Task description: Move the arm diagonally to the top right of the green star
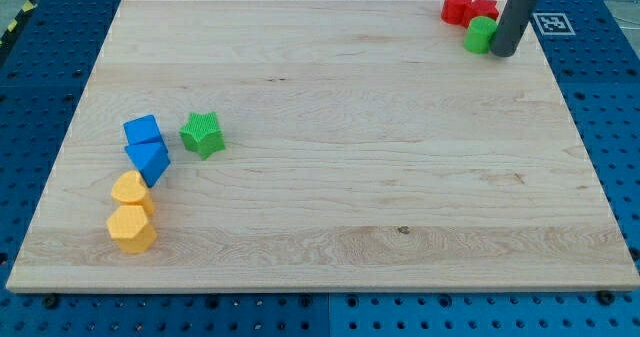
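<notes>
The green star (202, 133) lies on the wooden board (330, 177) at the view's left, just right of two blue blocks. My tip (503, 52) is far away at the view's top right, touching or just right of a small green block (480, 35). The rod rises from the tip out of the top of the view. The tip is well up and to the right of the green star, most of the board's width away.
A blue cube (143, 130) and a blue triangular block (149, 160) sit left of the star. Two yellow blocks (131, 191) (132, 228) lie below them. Two red blocks (458, 6) (484, 9) sit at the top right by the green block.
</notes>
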You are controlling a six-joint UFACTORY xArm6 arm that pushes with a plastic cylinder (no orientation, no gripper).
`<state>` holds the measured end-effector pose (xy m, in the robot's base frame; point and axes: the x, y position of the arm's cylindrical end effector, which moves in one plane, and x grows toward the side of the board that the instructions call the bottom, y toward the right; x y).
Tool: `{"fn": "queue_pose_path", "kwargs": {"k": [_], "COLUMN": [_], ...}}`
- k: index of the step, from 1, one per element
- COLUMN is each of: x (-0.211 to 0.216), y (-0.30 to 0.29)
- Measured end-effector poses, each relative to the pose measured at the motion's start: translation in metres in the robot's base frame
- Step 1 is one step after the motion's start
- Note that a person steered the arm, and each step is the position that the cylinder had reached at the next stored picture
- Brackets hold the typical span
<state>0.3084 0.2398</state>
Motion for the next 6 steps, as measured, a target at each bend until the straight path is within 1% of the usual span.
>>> {"fn": "queue_pose_path", "kwargs": {"k": [2,4,5,6], "x": [0.028,-0.004,0.004,0.04], "y": [0.004,0.004,0.004,-0.015]}}
